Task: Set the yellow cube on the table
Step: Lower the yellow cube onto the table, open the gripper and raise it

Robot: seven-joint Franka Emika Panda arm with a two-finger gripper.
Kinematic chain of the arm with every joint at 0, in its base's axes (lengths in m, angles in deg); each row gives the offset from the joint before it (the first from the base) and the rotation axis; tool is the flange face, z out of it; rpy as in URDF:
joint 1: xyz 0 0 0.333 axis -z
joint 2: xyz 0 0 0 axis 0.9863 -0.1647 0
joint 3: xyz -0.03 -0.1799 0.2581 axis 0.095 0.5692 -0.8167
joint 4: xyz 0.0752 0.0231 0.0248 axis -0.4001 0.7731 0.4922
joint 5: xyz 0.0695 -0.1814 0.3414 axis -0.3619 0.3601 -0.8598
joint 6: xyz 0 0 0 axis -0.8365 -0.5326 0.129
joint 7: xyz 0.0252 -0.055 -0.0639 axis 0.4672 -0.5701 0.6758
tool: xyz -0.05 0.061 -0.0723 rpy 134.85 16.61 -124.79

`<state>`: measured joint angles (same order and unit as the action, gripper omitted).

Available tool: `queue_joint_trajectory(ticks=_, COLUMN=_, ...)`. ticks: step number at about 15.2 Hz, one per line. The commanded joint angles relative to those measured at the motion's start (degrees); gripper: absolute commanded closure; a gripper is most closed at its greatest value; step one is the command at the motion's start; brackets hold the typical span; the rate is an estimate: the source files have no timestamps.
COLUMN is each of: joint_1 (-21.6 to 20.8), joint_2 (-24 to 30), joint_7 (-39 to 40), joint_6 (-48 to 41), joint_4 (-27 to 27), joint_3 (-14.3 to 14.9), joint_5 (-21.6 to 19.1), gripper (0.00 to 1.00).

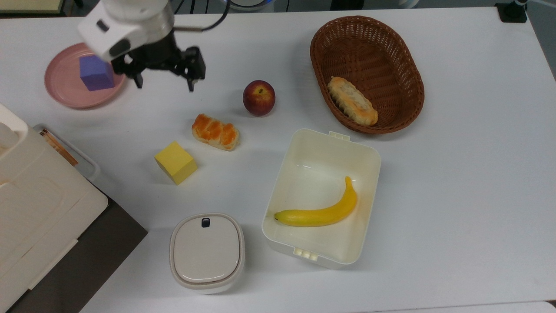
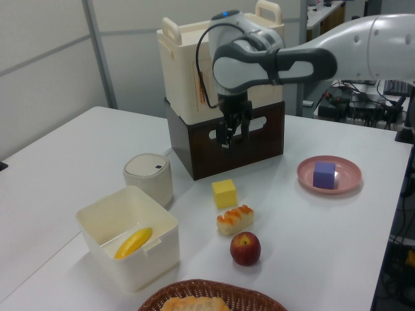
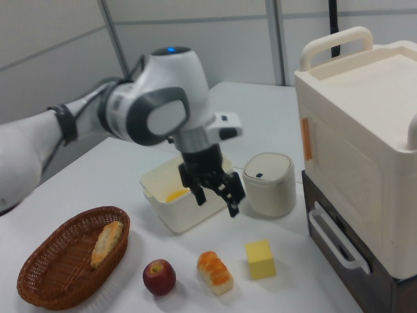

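While resting flat on the white surface [image 1: 456,182], yellow cube [image 1: 175,162] sits just beside the glazed bun [image 1: 216,131] | claw [image 1: 165,80] empty, fingers spread, raised well apart from cube, near pink plate [image 1: 61,89] holding purple cube [image 1: 96,72]

The table [image 1: 456,174] bears the yellow cube [image 1: 175,162]; a bread roll [image 1: 216,131]; an apple [image 1: 259,97]; a wicker basket [image 1: 406,104].
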<state>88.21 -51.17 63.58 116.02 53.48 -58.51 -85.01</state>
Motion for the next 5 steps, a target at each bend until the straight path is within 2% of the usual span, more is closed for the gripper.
queue_joint_trajectory(ticks=1, joint_1=-2.33, joint_2=4.23, joint_7=-0.32, joint_6=-1.83, joint_4=1.51, joint_3=0.68, joint_5=1.59, gripper=0.00)
queue_joint_trajectory(ticks=5, joint_1=-2.07, joint_2=5.03, joint_7=0.03, joint_6=-1.65, joint_4=1.59, joint_3=0.68, joint_5=1.77, gripper=0.00)
